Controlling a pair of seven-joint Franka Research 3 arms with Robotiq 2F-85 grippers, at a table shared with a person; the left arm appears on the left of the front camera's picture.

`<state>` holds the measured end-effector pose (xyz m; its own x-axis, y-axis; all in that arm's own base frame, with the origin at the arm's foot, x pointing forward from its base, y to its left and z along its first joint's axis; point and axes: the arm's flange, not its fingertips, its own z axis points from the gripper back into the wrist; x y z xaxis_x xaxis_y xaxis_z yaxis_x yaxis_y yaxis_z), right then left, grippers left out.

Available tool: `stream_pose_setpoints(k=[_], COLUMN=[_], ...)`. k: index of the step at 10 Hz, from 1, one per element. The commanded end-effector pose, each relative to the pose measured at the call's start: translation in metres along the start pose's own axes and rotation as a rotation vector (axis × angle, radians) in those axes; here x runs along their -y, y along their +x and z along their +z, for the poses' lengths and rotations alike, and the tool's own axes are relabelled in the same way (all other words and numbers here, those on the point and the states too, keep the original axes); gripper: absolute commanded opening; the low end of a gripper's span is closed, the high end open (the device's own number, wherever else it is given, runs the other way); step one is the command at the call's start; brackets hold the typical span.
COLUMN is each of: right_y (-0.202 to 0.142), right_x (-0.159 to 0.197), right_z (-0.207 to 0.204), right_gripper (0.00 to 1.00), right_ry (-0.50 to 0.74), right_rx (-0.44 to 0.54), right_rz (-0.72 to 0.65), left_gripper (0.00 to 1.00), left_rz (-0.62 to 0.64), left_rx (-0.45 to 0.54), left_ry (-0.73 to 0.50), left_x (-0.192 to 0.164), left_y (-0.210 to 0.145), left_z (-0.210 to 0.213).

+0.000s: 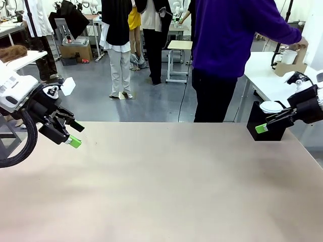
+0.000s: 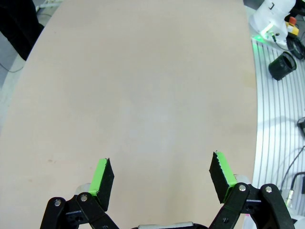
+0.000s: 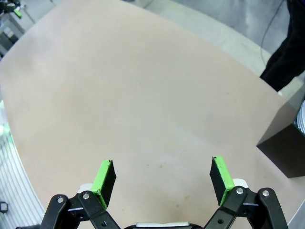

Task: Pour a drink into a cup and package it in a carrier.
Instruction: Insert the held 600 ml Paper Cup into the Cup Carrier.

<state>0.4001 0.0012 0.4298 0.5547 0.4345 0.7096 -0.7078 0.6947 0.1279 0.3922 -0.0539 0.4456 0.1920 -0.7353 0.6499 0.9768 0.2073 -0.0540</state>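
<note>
My left gripper point(image 1: 75, 133) hangs open over the table's left side, with bare tabletop between its green pads point(image 2: 102, 179). My right gripper point(image 1: 265, 124) is open at the right edge, just in front of a black box point(image 1: 270, 132); its wrist view shows nothing between the fingers point(image 3: 221, 176). On a white side table at the far right, a person in purple has a hand on the brown cardboard carrier point(image 1: 286, 68). A white cup point(image 1: 288, 56) sits at the carrier; whether inside or behind it, I cannot tell. The drink is out of view.
White lids point(image 1: 272, 107) lie on top of the black box, whose corner point(image 3: 281, 143) rises at the right of the right wrist view. The beige table point(image 1: 166, 181) is bare across its middle. The left arm's base point(image 2: 274, 21) stands beyond the table edge.
</note>
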Motion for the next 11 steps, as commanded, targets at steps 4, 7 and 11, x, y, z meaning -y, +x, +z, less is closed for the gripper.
stream_pose_setpoints(k=[4, 7, 11], right_y=[-0.0026, -0.0026, -0.0026], right_x=[-0.0001, -0.0001, -0.0001], right_z=[0.0004, 0.0004, 0.0004], right_gripper=[1.00, 1.00, 1.00], right_ry=[0.007, 0.007, 0.007], right_rx=[-0.008, -0.008, -0.008], right_rz=[0.000, 0.000, 0.000], left_gripper=[1.00, 1.00, 1.00], left_rz=[-0.002, -0.002, -0.002], left_rx=[0.022, 0.022, 0.022], left_ry=[-0.007, -0.007, -0.007], left_x=[0.0002, 0.0002, 0.0002], left_y=[-0.0001, -0.0001, -0.0001], left_z=[-0.0001, -0.0001, -0.0001])
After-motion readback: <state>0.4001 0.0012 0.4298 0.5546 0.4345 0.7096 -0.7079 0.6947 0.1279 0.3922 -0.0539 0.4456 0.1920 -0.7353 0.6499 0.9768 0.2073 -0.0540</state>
